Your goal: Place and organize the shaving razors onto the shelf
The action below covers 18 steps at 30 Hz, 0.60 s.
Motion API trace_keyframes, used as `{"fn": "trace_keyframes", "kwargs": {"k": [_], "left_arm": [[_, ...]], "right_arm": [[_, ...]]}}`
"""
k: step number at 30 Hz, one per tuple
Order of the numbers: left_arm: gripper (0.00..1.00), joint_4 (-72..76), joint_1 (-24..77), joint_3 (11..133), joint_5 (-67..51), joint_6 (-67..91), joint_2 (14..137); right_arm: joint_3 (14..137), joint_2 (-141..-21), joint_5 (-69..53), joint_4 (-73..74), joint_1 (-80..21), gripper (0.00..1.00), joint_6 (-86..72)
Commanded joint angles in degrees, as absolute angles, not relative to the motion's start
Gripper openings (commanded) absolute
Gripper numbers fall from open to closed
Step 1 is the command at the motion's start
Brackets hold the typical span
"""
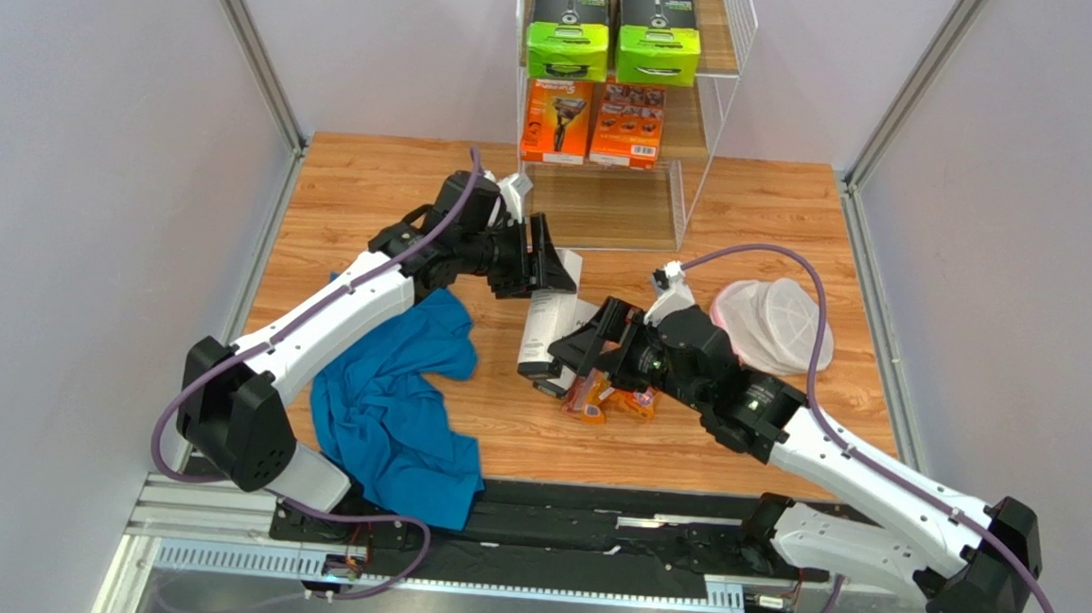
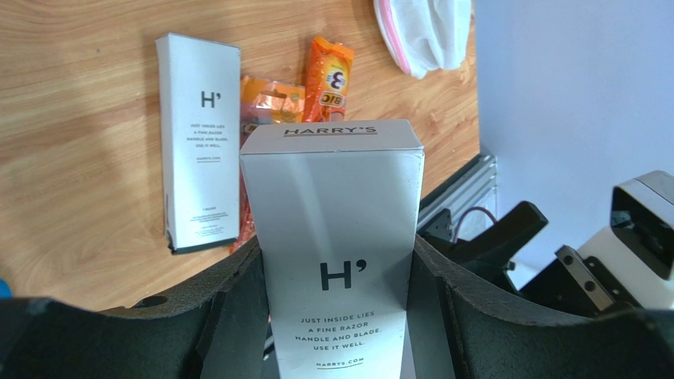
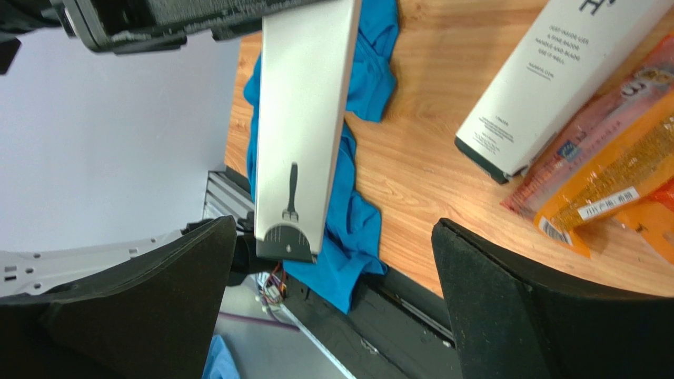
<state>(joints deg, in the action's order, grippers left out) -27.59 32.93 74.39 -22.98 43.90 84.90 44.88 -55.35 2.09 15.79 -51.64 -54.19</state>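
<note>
Jaws of the left gripper (image 2: pixel 336 316) are clenched on a slim white Harry's box (image 2: pixel 332 197), pinching its two long sides nearer the upper end, so much of the carton reaches out below the fingers in the middle of the left wrist view. The right gripper (image 3: pixel 334 237) has its jaws spread wide and grasps nothing; the held carton only crosses the upper part of its view. The carton is matte white card with a black "H'" and small grey print, and a razor drawing on its broad back face. It looks light and fairly stiff, but thin card will likely dent under a hard squeeze, and a smooth face could slip, so a grip across the narrow sides, near the middle, seems safest. The second white box (image 2: pixel 199 142) lies flat on the table (image 1: pixel 374 183), upper left of the left wrist view, with the orange BIC blister packs (image 2: pixel 324 75) just beside it (crinkly film, probably best taken by an edge). In the top view the shelf (image 1: pixel 600 211) stands at upper centre: two black boxes with lime-green ends (image 1: pixel 613 34) on the upper visible tier, two orange boxes (image 1: pixel 592 122) below them, and the lowest tier showing only wood.
</note>
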Motion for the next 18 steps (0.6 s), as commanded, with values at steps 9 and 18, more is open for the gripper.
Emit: {"fn": "trace_keyframes", "kwargs": {"k": [9, 18], "left_arm": [[0.0, -23.9, 33.0, 73.1, -27.2, 47.0, 80.5], [0.03, -22.9, 33.0, 69.8, -26.5, 46.5, 77.7]], "right_arm": [[49.6, -64.2, 1.9, 5.7, -52.3, 0.79, -56.4], [49.4, -65.7, -0.9, 4.1, -52.2, 0.31, -57.1]]}}
